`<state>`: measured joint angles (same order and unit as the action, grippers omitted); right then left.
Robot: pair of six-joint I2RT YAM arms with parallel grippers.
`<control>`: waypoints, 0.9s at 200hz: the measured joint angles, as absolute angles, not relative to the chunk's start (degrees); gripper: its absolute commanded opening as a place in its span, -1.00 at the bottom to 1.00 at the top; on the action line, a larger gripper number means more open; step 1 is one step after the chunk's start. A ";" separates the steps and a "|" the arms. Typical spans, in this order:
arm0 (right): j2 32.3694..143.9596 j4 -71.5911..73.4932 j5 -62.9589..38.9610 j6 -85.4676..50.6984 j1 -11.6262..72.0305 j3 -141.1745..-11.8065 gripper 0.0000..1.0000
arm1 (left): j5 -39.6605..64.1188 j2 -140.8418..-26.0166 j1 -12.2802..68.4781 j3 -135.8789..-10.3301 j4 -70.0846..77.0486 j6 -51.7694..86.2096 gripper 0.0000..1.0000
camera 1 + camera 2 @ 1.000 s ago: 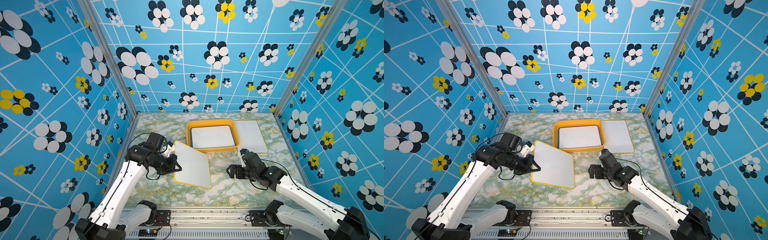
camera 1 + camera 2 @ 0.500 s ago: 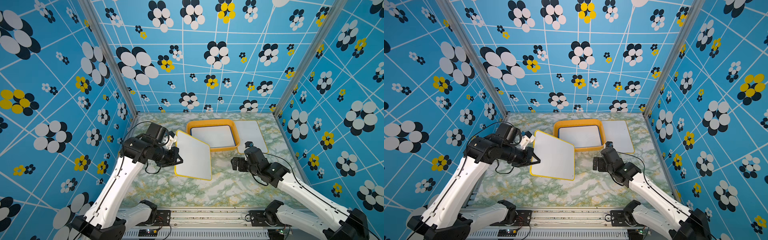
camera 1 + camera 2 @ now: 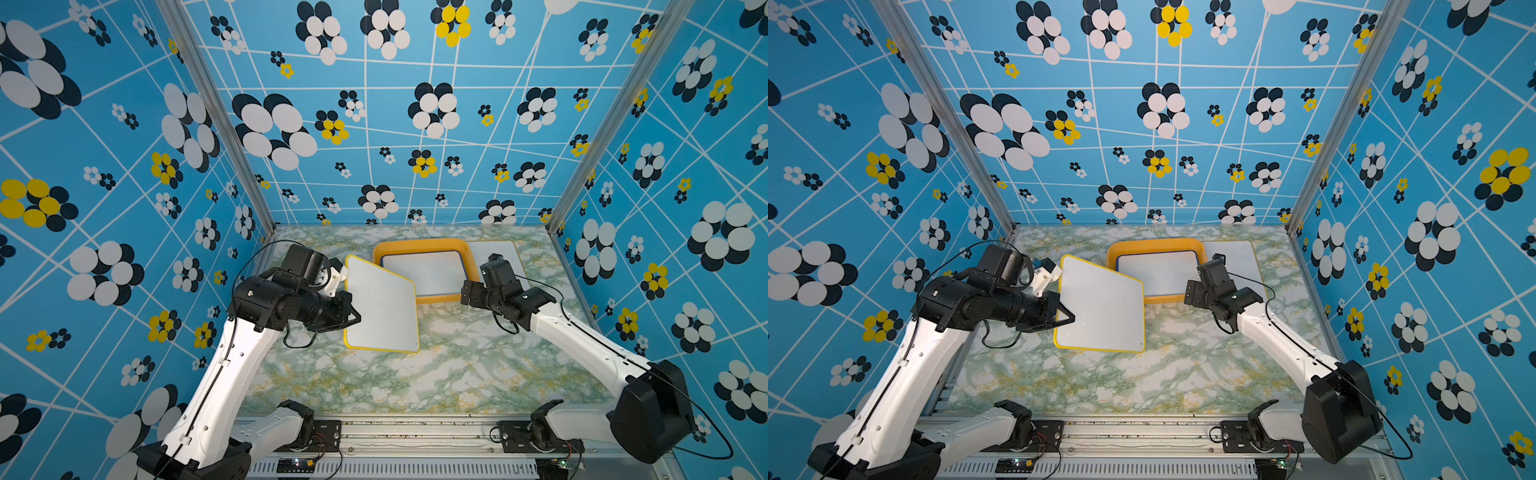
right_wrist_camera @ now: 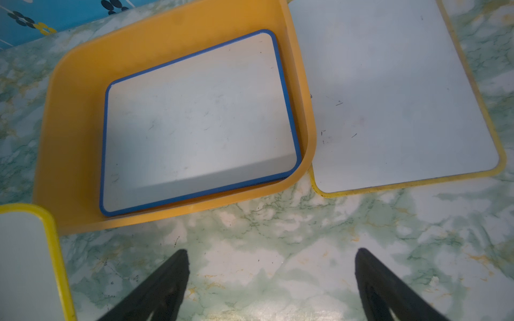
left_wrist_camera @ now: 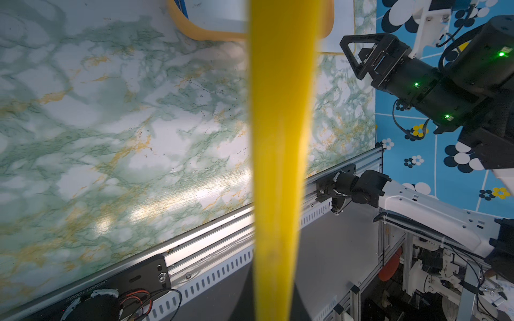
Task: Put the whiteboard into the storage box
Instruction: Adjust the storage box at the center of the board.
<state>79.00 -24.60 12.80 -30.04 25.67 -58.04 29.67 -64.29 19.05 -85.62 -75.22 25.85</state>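
The storage box (image 3: 419,246) is sitting at 12 o'clock on the marble table (image 3: 457,374), its long side running along the back wall. A blue-edged whiteboard (image 3: 424,274) is lying flat inside it, and only a narrow band of orange floor is showing around its border in the right wrist view.

The left gripper (image 3: 348,318) is pinching the yellow-edged whiteboard (image 3: 382,307) by its 9 o'clock edge, jaws pressed together on the frame. The board is tilting and appears to be raised off the marble at 8 o'clock from the box. In both top views its 1 o'clock corner is overlapping the box's near rim. In the left wrist view its yellow edge (image 5: 281,139) is cutting straight across the picture.

A second yellow-edged whiteboard (image 3: 496,254) is lying flat at 3 o'clock from the box, its inner edge meeting the flared rim.

The right gripper (image 4: 272,251) is hovering over bare marble at 5 o'clock from the box, its fingers (image 4: 167,283) spreading wide with nothing between them. It is standing near the box's near rim, well apart from the held board.

A broad stretch of marble is showing from 4 to 8 o'clock, between the two arms and the front rail (image 3: 415,428).
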 measured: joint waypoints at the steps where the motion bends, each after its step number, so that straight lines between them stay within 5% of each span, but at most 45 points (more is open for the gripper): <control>1: 79.15 -24.60 12.78 -30.00 25.63 -58.17 0.88 | 29.82 -64.25 18.83 -85.67 -75.18 25.85 -1.00; 76: 98.10 -23.38 9.28 -27.33 19.90 -71.00 0.52 | 39.38 -63.59 9.65 -87.99 -73.25 25.61 -1.00; 139: 106.24 -23.49 8.86 -24.53 17.69 -78.15 0.53 | 42.30 -63.81 6.92 -87.20 -71.50 25.71 -1.00; 180: 109.93 -23.68 7.84 -23.64 17.08 -80.31 0.16 | 43.99 -64.31 5.58 -85.12 -68.25 27.00 -1.00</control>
